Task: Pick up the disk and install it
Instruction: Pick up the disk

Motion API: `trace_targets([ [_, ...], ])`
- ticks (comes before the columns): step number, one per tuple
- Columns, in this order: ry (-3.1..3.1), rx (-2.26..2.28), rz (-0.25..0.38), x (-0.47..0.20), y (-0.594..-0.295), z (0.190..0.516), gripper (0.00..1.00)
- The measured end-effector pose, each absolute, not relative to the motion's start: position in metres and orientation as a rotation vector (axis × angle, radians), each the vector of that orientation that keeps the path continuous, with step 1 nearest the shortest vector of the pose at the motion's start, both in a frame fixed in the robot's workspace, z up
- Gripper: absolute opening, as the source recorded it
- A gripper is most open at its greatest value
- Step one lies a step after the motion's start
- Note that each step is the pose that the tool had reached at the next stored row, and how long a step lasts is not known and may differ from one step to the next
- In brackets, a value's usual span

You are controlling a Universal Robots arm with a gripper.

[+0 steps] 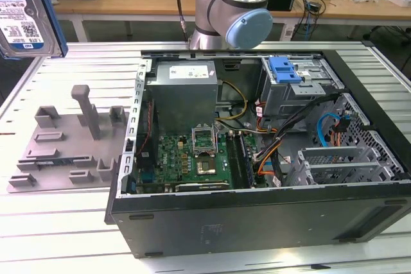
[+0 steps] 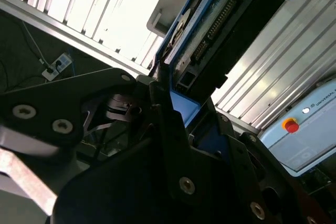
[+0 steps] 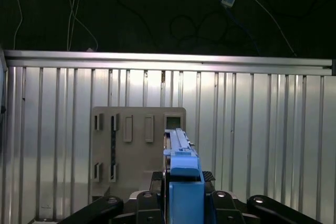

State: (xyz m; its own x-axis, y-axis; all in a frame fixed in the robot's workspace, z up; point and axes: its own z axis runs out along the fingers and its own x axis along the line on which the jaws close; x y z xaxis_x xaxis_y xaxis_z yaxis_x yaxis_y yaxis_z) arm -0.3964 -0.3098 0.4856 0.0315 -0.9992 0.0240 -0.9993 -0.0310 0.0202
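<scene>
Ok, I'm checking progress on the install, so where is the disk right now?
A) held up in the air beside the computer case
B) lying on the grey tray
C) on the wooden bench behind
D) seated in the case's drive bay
A: the disk hangs high at the exterior view's left, above the grey tray, with the fingers clamped on its blue frame in the first wrist view.

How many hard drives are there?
1. The silver rectangular hard drive in a blue plastic frame hangs between the fingers, at the exterior view's upper left. More may hide inside the black computer case.
</scene>
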Motion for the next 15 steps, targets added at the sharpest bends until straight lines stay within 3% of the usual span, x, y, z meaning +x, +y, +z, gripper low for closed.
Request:
trace_targets([
  [15,-2.163,2.232,0.002,-0.385,-0.321,0.49,0.37],
])
